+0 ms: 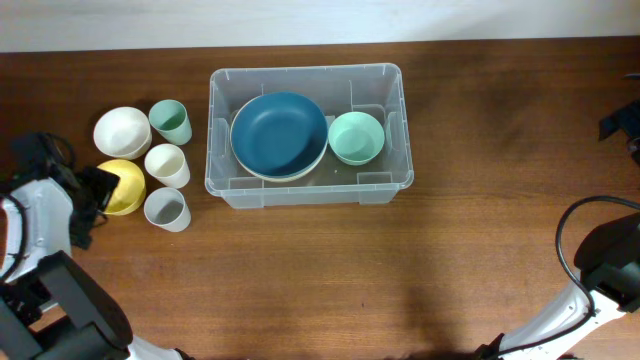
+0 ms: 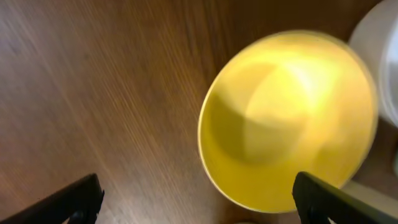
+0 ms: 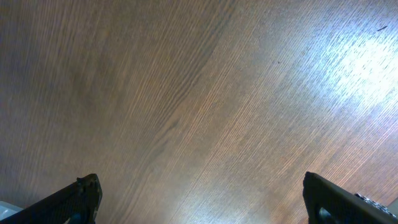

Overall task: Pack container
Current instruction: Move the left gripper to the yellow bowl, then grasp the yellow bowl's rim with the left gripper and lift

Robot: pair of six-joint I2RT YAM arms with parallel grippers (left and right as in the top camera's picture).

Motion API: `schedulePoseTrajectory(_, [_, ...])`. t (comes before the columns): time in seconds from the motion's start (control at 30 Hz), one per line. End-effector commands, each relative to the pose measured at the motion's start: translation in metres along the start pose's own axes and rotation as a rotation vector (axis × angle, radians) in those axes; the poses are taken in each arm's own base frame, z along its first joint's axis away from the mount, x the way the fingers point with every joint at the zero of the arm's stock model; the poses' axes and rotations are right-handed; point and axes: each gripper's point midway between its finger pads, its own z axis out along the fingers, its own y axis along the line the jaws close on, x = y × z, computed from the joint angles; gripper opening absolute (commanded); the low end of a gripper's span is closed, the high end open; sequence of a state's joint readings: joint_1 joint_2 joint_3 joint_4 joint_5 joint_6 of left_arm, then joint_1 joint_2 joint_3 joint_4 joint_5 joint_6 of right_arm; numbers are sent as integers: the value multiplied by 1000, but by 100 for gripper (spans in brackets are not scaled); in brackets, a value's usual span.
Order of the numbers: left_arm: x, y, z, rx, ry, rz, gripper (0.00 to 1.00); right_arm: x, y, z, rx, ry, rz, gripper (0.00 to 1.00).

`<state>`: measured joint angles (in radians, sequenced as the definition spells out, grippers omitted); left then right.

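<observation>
The clear plastic container (image 1: 220, 178) sits at the table's middle and holds a dark blue bowl (image 1: 279, 133) on a cream one, and a mint green bowl (image 1: 356, 138). Left of it stand a white bowl (image 1: 122, 131), a yellow bowl (image 1: 126, 188), a green cup (image 1: 171, 122), a cream cup (image 1: 167, 165) and a grey cup (image 1: 167, 210). My left gripper (image 1: 100, 188) is open just left of the yellow bowl (image 2: 289, 118), whose near rim lies between the fingers (image 2: 199, 199). My right gripper (image 3: 202, 199) is open over bare wood.
The white bowl's edge (image 2: 379, 68) shows at the right of the left wrist view. The right arm (image 1: 610, 270) and its cable sit at the table's right edge. Bare wood (image 1: 480, 230) lies right of the container.
</observation>
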<state>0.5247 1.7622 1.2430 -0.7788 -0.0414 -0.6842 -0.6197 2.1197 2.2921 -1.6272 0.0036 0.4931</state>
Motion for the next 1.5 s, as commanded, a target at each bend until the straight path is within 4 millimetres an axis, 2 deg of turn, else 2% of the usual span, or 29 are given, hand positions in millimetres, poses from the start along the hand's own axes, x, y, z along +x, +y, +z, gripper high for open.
schedulePoseTrajectory(0.0, [12, 4, 15, 2, 43, -44, 99, 0, -4, -6, 8, -20, -4, 99])
schedulePoseTrajectory(0.4, [21, 8, 58, -46, 99, -64, 100, 0, -4, -6, 8, -20, -4, 99])
schedulePoseTrajectory(0.57, [23, 8, 61, -45, 110, -64, 100, 0, -4, -6, 8, -20, -4, 99])
schedulePoseTrajectory(0.63, [22, 8, 61, -43, 108, -64, 97, 0, -4, -6, 8, -20, -4, 99])
schedulePoseTrajectory(0.7, [22, 7, 61, -41, 105, -64, 89, 0, -4, -6, 8, -20, -4, 99])
schedulePoseTrajectory(0.77, [21, 7, 61, -40, 103, -64, 73, 0, -4, -6, 8, -20, -4, 99])
schedulePoseTrajectory(0.9, [18, 6, 59, -34, 98, -68, 25, 0, -4, -6, 8, -20, -4, 99])
schedulePoseTrajectory(0.93, [18, 6, 59, -34, 97, -68, 16, 0, -4, -6, 8, -20, -4, 99])
schedulePoseTrajectory(1.0, [17, 5, 59, -34, 95, -68, 5, 0, -4, -6, 8, -20, -4, 99])
schedulePoseTrajectory(1.03, [16, 6, 59, -35, 94, -69, 1, 0, -4, -6, 8, -20, -4, 99])
schedulePoseTrajectory(1.13, [10, 9, 57, -37, 88, -83, 1, 0, -4, -6, 8, -20, -4, 99])
schedulePoseTrajectory(1.23, [0, 21, 51, -56, 91, -122, 1, 0, -4, -6, 8, -20, -4, 99])
schedulePoseTrajectory(1.47, [-39, 75, 11, -183, 53, -241, 1, 0, -4, -6, 8, -20, -4, 99])
